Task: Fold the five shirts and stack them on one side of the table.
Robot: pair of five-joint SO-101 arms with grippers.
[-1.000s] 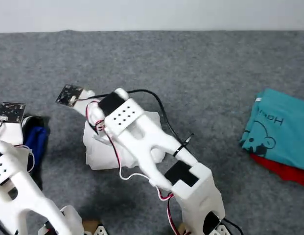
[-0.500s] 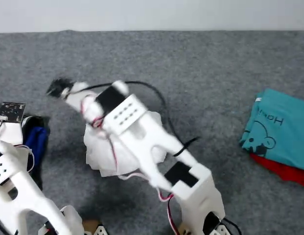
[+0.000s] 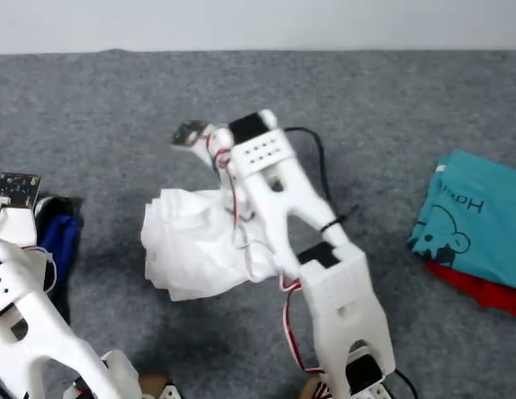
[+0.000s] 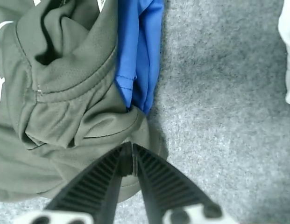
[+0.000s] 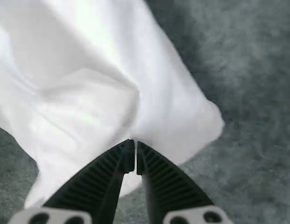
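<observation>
Setting: two white arms work side by side at a table (image 3: pixel 366 108) covered in grey carpet-like cloth, seen from above.
Right arm: the right arm (image 3: pixel 282 199) stretches from the near edge out over the middle of the table, its gripper low over the white shirt.
Right gripper: the right gripper (image 5: pixel 135 156) has its two black ribbed fingers pressed together, tips meeting right over white cloth; whether any fabric is pinched between them cannot be told.
White shirt: the white shirt (image 3: pixel 191 249) lies in a crumpled, unfolded heap at the centre-left of the table, partly under the right arm, with one corner reaching onto the bare grey cover.
Left arm: the left arm (image 3: pixel 25 324) stands at the near left corner, its wrist bent down over the pile at the table's left edge.
Left gripper: the left gripper (image 4: pixel 133 161) is closed too, fingertips touching at the rim of the dark shirt; it is not clear that it has hold of the cloth.
Dark shirt: the dark shirt (image 4: pixel 56 93), olive-grey, sits bunched and rumpled at the left edge of the table.
Blue shirt: the blue shirt (image 4: pixel 140 46) lies touching the dark shirt, its edge tucked beneath it, on the side facing the white shirt and apart from it.
Right-hand stack: the teal shirt (image 3: pixel 474 212), printed with a dark cartoon figure, rests folded on top of the red shirt (image 3: pixel 486 293) at the table's right edge, well apart from both arms.
</observation>
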